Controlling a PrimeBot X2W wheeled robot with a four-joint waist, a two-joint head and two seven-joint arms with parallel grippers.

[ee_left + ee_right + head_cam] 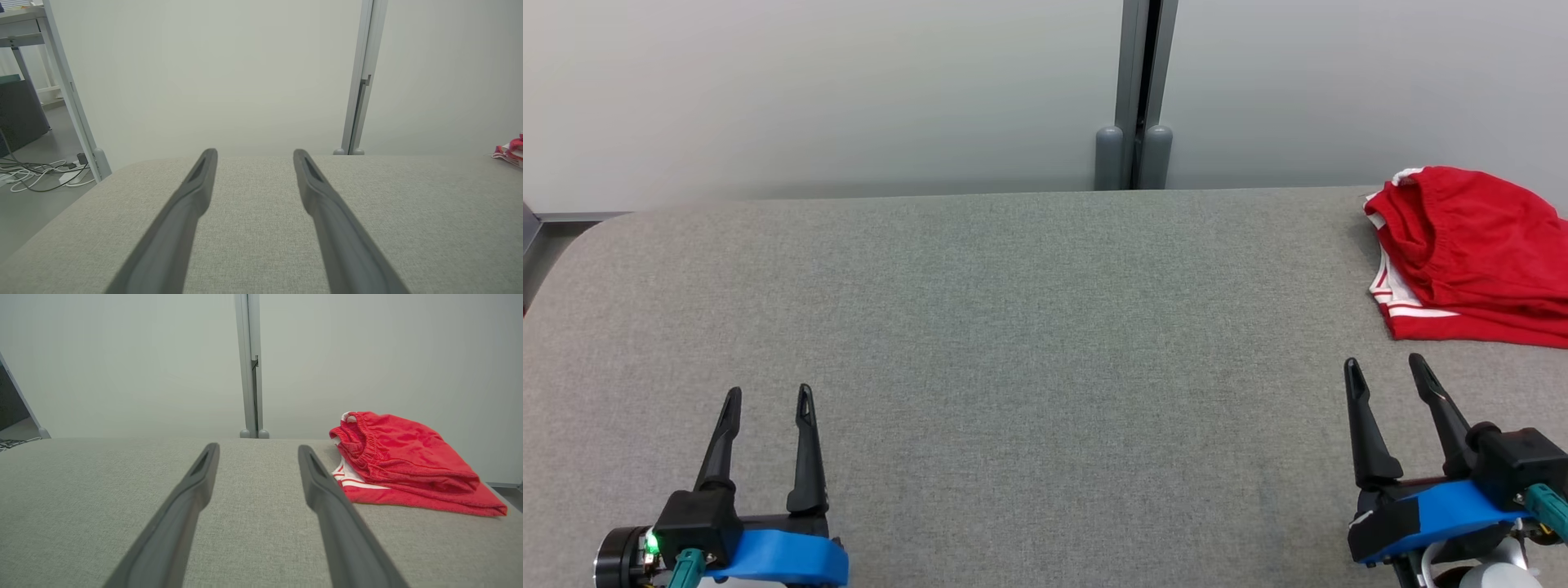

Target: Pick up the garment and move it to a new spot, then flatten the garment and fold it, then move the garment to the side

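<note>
Red and soft, the garment (1474, 253) lies folded at the far right of the surface (1013, 327) (light, limp, probably floppy once lifted), best pinched at its gathered waistband (1409, 237), while the left gripper (769, 390) and right gripper (1383, 361) show fingers spread and empty.

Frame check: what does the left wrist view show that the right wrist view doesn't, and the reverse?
Left wrist view, not the right: the left pincer, open and empty, and a desk at the upper left.
Right wrist view, not the left: the right pincer, open and empty, and the red garment whole, folded, with elastic waistband and white trim showing.
Shared: the grey table, the pale wall panels with their grey post, and the garment, which is a mere sliver at the left wrist view's right edge.
</note>
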